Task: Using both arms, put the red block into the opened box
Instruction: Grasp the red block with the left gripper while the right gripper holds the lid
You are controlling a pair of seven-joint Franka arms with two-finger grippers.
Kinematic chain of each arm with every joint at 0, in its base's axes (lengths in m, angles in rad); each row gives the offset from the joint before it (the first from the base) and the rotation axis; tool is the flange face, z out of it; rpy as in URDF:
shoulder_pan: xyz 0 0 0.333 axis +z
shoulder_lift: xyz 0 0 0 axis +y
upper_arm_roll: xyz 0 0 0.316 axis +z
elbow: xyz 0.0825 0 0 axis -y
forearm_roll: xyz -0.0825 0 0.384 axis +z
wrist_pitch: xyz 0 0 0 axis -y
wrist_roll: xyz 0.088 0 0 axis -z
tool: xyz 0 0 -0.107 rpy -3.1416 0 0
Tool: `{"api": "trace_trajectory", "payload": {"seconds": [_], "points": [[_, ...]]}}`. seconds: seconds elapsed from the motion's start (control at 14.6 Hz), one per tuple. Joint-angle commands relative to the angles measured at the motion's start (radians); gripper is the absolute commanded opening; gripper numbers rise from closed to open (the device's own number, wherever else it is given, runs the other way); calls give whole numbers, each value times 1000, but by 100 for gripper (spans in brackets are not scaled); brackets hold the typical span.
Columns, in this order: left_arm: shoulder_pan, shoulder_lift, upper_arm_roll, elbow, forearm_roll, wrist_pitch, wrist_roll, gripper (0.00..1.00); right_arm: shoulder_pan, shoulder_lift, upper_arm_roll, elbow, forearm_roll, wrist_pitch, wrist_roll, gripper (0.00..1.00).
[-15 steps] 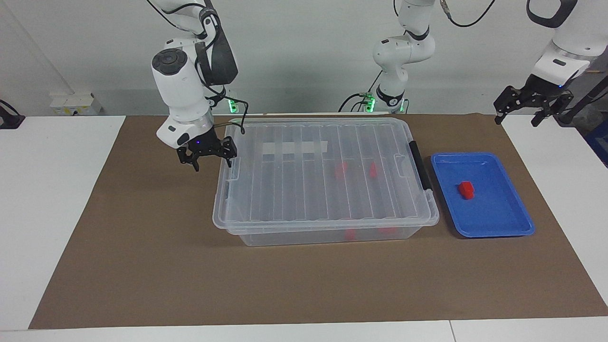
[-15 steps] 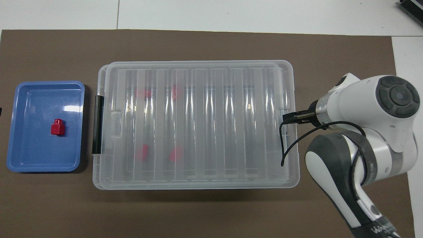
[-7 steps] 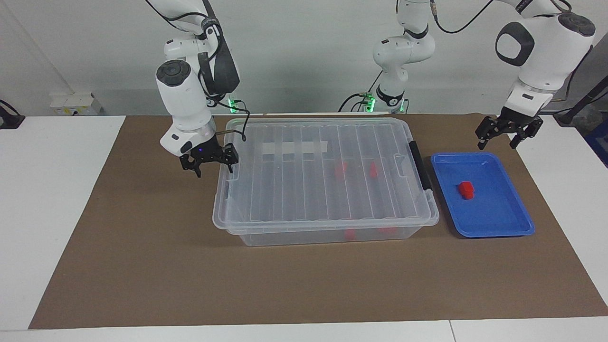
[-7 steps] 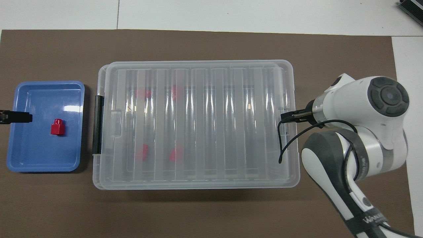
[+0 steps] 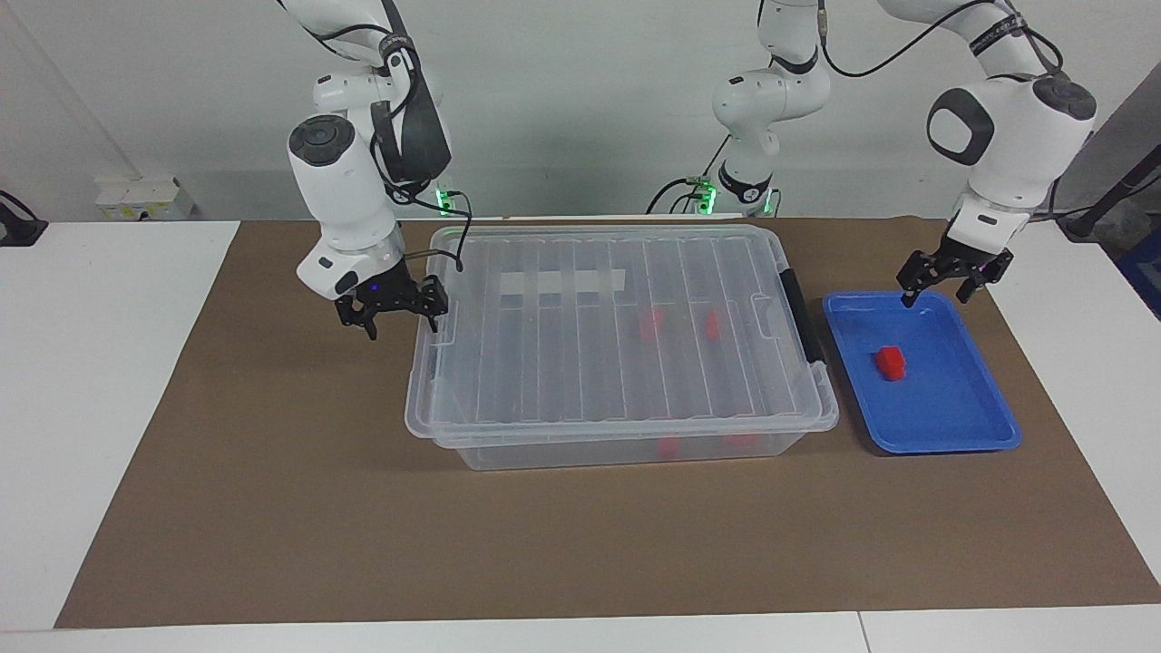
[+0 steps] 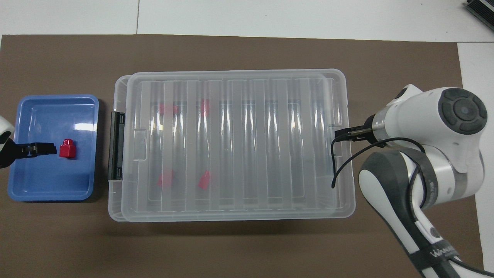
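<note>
Both tools stand with fingers spread and hold nothing. The right tool [image 5: 392,308] sits at the box's [image 5: 626,426] end rim, toward the right arm's end of the worktop [image 5: 272,508]; whether a fingertip touches the rim cannot be told. The left tool [image 5: 943,279] hangs over the blue tray's [image 5: 993,413] edge farthest from the box, apart from the red block [image 5: 891,362].

That block lies alone in the tray, about mid-floor. The tray rests just beside the box's black handle [image 5: 804,317]. The box is covered by its ribbed clear lid [image 5: 562,363], which carries a white tape strip [image 5: 558,283]. Four other red blocks [image 5: 651,325] show through the plastic inside the box, all in the half toward the handle.

Compared with a second ago, the left tool has come in from off the worktop and down to the tray. The right tool has shifted only slightly at the box's end. In the overhead view the lid has slid a little toward the right arm's end, so it now sits off-square on the box. The red block has not moved.
</note>
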Motion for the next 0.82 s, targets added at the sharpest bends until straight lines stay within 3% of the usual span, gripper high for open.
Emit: {"api": "trace_trajectory", "payload": {"seconds": [0.0,0.48,0.75], "points": [[8,23,-9,-20,-3,54,-100,100,-40,4,1,-8,-47,6,-26,100],[-5,120,-9,-37,-3,203,-98,100,-84,4,0,0,-64,-20,-27,100],[-5,151,-9,-43,-3,218,69,100,-109,4,0,3,-64,-34,-27,100]]}}
